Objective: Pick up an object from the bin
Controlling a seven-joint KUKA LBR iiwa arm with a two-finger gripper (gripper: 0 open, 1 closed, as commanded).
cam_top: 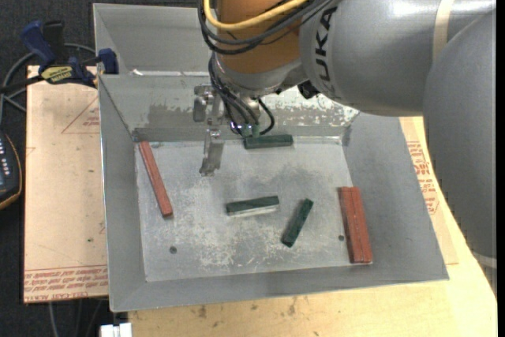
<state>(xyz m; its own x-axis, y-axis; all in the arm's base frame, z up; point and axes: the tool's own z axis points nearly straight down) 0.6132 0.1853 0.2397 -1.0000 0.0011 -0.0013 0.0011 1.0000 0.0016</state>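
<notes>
Near the bin's (pixel 118 162) back wall, the gripper (pixel 211 160) hangs over open floor.

Gripper (pixel 210 160) low over bare floor, back-left of grey bin (pixel 118 140). Dark green bar (pixel 268 141) just right of it, by back wall. Pale green bar (pixel 252 206) and tilted green bar (pixel 297 222) mid-floor. Red stick (pixel 155 178) left, red slat (pixel 355 223) right.

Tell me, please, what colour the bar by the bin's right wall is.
The bar is reddish brown, seen best in the camera view.
</notes>
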